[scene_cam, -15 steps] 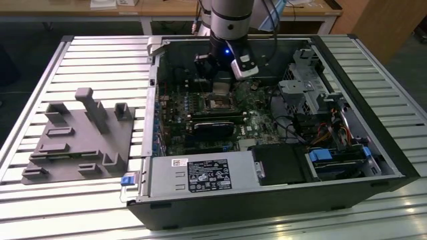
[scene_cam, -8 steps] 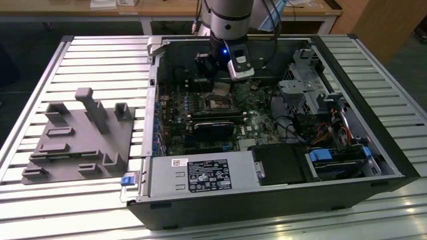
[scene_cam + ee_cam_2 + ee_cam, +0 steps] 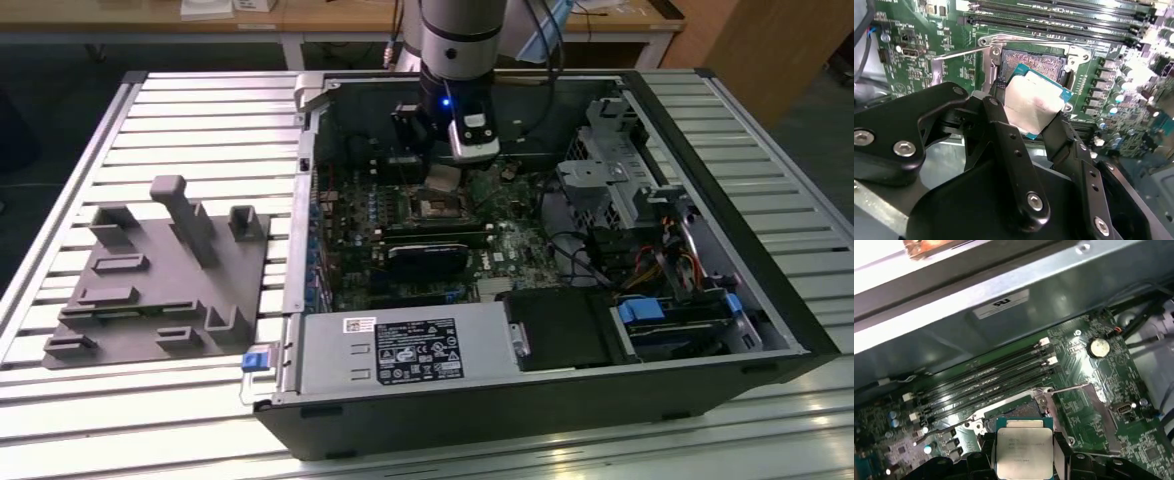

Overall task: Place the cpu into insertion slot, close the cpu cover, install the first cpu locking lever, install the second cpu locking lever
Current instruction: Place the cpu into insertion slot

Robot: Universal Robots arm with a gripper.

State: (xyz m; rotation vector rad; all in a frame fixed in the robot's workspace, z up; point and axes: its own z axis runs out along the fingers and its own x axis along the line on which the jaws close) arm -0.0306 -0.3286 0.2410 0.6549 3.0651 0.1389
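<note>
Cpu (image 3: 1034, 102) clamped by two opposite edges in the closed gripper (image 3: 1029, 114), metal top showing, tilted and not seated. Directly beneath the gripper, apart from the chip: insertion slot (image 3: 1036, 62), bare and dark in the middle. Just beside the gripper, at the slot's edge: cpu cover (image 3: 1102, 412), swung open. Beyond the gripper: long black memory slots (image 3: 984, 385) on the green circuit board (image 3: 1089, 370). All inside the open computer case (image 3: 534, 400) lying on the slatted surface (image 3: 200, 120).

Arm (image 3: 461, 35) vert., wrist (image 3: 451, 100) down — hand (image 3: 443, 178) clamped on cpu (image 3: 1024, 452) edges.
</note>
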